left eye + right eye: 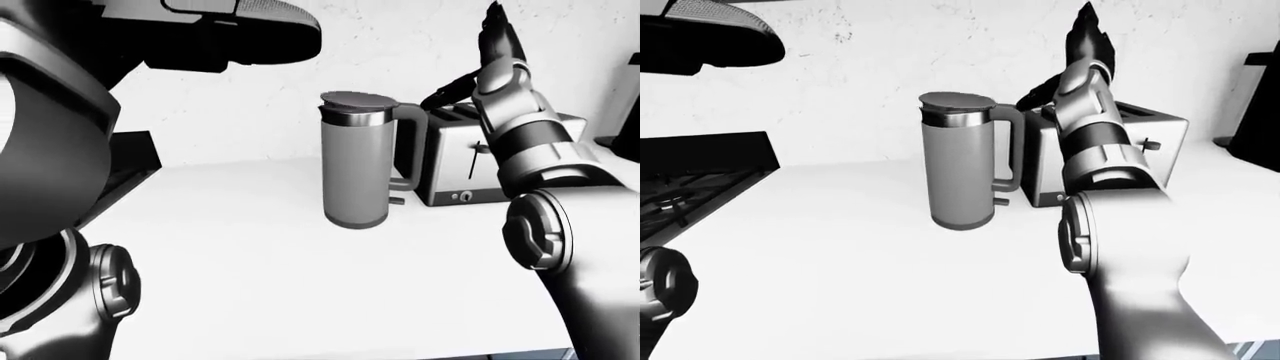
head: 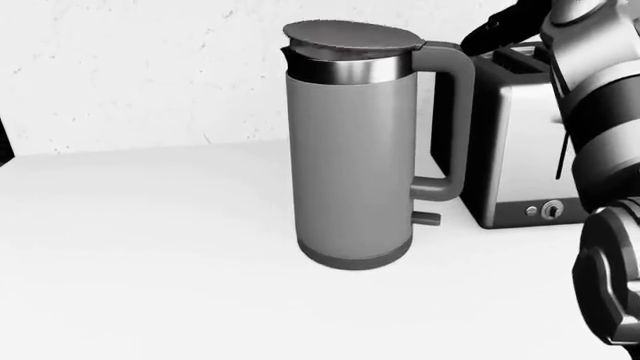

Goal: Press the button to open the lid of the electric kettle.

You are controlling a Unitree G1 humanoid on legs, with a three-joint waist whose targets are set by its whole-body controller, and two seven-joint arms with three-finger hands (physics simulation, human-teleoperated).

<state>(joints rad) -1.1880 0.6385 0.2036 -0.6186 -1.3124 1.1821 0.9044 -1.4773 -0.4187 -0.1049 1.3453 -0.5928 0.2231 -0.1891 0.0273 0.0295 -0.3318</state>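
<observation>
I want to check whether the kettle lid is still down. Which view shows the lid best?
The head view: the lid is large and near, tilted up off the kettle's rim, partly open. The left-eye and right-eye views show the same partly open lid, only smaller and farther off.

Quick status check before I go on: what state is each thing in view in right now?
Electric kettle: upright on the counter, handle toward the view's right.
Kettle lid: partly open.
Toaster: upright beside the kettle, on its handle side.
Right hand: raised above the toaster, fingers spread, one dark finger reaching toward the top of the kettle handle, not touching it.
Left hand: partly in view, close up at the left of the eye views.
Stove: no flame visible.
</observation>
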